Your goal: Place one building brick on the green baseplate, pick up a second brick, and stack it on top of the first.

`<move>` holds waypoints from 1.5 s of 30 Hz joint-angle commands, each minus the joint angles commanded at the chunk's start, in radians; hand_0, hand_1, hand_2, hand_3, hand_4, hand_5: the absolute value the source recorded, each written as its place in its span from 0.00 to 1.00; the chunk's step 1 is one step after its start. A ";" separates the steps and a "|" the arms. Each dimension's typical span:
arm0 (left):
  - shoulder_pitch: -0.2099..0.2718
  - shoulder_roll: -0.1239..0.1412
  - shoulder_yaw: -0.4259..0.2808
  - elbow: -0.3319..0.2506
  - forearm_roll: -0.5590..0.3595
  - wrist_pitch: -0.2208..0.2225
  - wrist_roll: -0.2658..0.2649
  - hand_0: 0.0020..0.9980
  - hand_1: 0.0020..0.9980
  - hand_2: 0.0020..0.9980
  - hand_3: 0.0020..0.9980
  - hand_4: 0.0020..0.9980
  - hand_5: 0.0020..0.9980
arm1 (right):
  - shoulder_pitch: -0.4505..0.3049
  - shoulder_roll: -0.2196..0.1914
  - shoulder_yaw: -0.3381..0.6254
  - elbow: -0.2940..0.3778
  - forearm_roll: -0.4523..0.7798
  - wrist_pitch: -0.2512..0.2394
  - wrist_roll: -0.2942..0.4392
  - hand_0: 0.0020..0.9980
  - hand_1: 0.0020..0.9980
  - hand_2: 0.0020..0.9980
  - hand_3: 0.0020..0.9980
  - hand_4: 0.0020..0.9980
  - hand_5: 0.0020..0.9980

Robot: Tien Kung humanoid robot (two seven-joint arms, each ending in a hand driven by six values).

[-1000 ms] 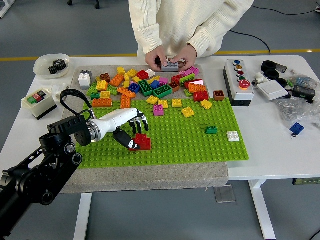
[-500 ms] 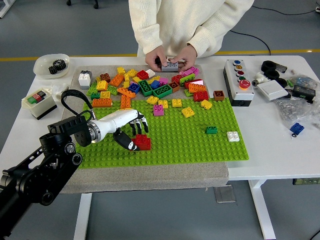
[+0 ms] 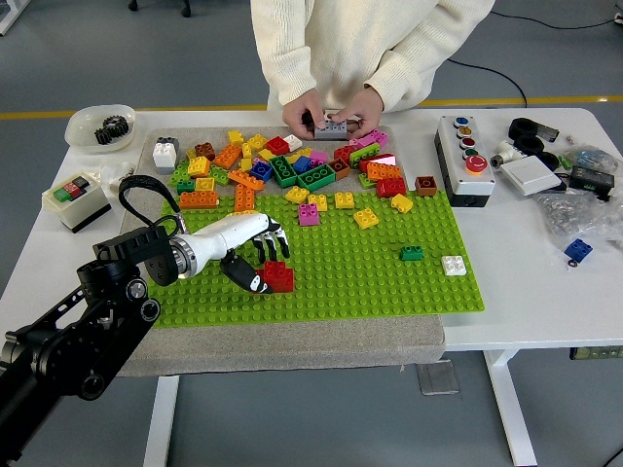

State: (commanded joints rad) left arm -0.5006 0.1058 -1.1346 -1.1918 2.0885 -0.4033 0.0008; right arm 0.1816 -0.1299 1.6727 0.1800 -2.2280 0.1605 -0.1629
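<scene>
A red brick [image 3: 278,276] sits on the green baseplate [image 3: 389,282] toward its left front. My left hand [image 3: 255,251] lies over it, fingers curled above and beside it and the thumb low at its left side. A heap of loose bricks [image 3: 282,165] in many colours covers the plate's far edge. At the far side a person's two hands [image 3: 331,109] hold a grey brick [image 3: 331,125] above the heap. My right arm is out of view.
A small green brick [image 3: 412,253] and a white brick [image 3: 454,265] stand on the plate's right part. A button box [image 3: 463,159] and clutter lie at the right. A switch box [image 3: 76,199] and a bowl of gears [image 3: 100,126] are at the left.
None of note: my left hand stays on the red brick with only a slight shift, and the person's hands keep holding the grey brick.
</scene>
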 joint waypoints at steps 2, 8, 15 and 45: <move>0.000 0.000 0.000 0.000 -0.001 0.001 0.000 0.61 0.47 0.47 0.50 1.00 0.05 | 0.000 0.000 0.000 0.000 0.000 0.000 0.000 0.75 0.66 0.73 0.62 0.86 0.34; 0.001 0.000 0.000 0.001 -0.001 0.000 0.000 0.63 0.47 0.47 0.50 1.00 0.06 | -0.001 0.000 0.000 0.000 -0.001 0.000 0.000 0.75 0.66 0.73 0.62 0.86 0.34; -0.001 0.000 -0.002 0.000 -0.001 -0.006 0.001 0.65 0.47 0.47 0.51 1.00 0.08 | -0.001 0.000 0.000 0.000 -0.001 0.000 0.000 0.75 0.66 0.73 0.62 0.86 0.34; -0.006 -0.001 -0.008 0.005 -0.039 0.002 -0.012 0.78 0.59 0.54 0.58 1.00 0.16 | 0.001 0.000 0.000 0.000 0.003 -0.001 0.000 0.75 0.66 0.73 0.62 0.86 0.34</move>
State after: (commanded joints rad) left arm -0.5064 0.1046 -1.1430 -1.1866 2.0496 -0.4008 -0.0112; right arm 0.1828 -0.1302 1.6731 0.1800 -2.2246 0.1597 -0.1631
